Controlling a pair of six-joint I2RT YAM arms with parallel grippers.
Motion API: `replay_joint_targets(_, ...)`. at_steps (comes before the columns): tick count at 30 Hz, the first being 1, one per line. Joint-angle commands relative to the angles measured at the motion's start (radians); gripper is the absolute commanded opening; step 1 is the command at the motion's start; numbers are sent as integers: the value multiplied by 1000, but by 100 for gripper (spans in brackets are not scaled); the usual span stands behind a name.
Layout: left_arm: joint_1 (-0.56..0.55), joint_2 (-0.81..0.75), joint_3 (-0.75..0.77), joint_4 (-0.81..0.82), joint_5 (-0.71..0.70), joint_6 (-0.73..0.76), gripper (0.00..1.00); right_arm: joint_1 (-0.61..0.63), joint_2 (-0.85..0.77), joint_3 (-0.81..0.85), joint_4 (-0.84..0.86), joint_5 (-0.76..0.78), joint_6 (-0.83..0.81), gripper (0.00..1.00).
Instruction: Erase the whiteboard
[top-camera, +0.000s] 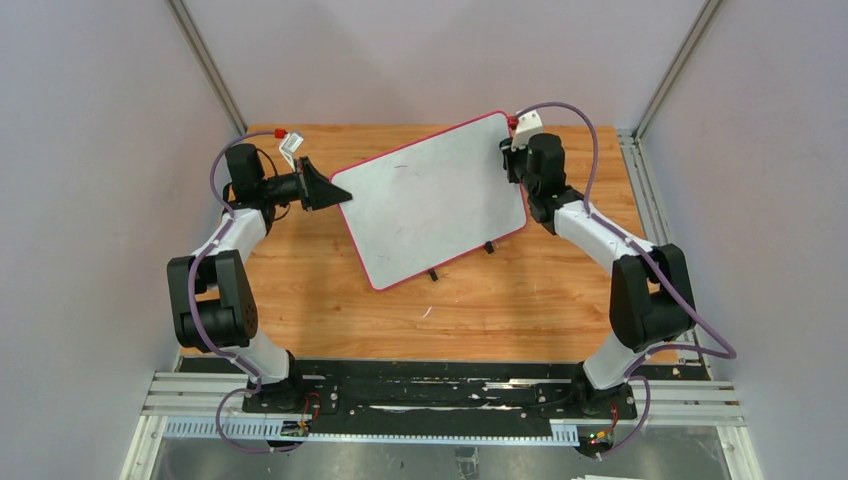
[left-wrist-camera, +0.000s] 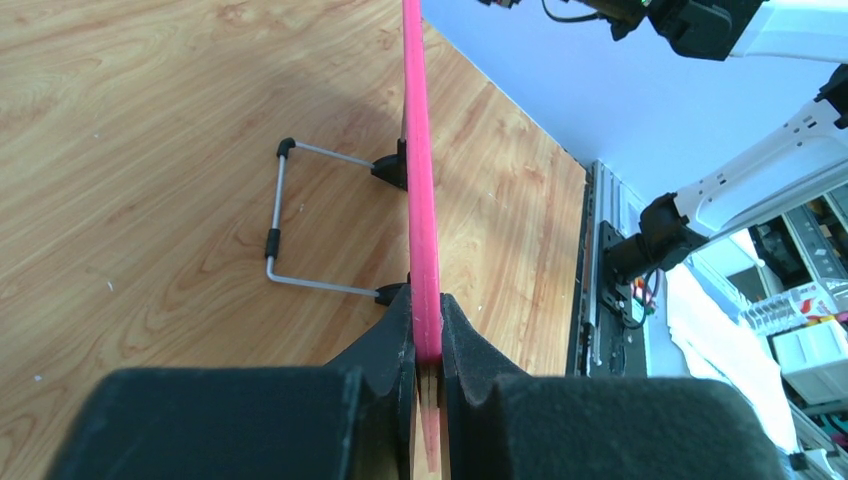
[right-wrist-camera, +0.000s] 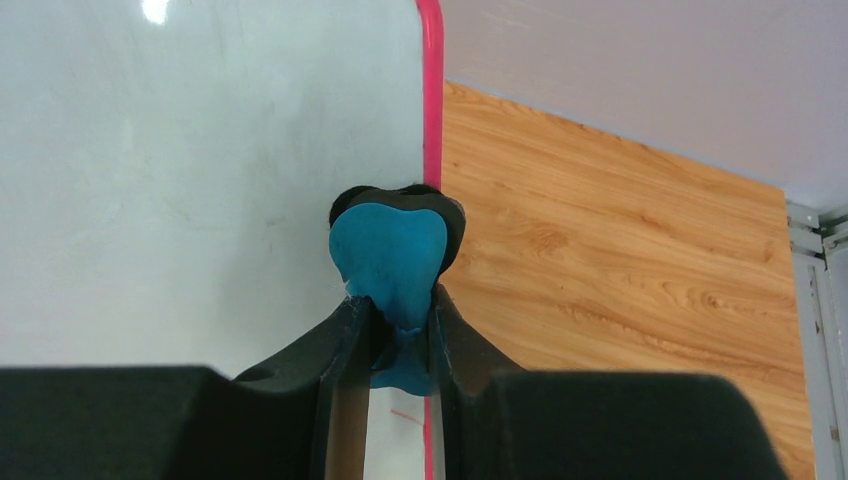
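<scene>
Most of the whiteboard (top-camera: 430, 200) looks wiped; only faint marks are seen. It is held tilted above the desk (top-camera: 330, 300), its pink rim clamped by the left gripper (left-wrist-camera: 428, 345). A blue eraser (right-wrist-camera: 388, 250) is pinched by the right gripper (right-wrist-camera: 392, 330) against the board's edge.

A wooden table (top-camera: 330, 300) with a light, knotty grain fills the middle of the scene, closed in by plain pale grey walls (top-camera: 90, 150) on the left, right and far sides. Along its near edge runs a black base plate (top-camera: 440, 385) on silver aluminium rails (top-camera: 200, 392).
</scene>
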Motion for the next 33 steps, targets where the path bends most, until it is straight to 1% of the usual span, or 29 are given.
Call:
replay_joint_targets(1,-4,3,1,30,69,24,0,-16,7,-74,27,-7,9,1)
replay_joint_targets(8,-4,6,2,30,68,25,0,-16,-30,-201,86,-5,53,1)
replay_joint_targets(20,-4,0,-1,30,71,27,0,-16,-113,-311,94,38,71,1)
replay_joint_targets(25,-4,-4,-2,29,72,27,0,-16,-81,-273,83,60,51,1)
replay_joint_targets(33,-4,-6,-4,30,72,26,0,-19,5,-109,21,58,-6,1)
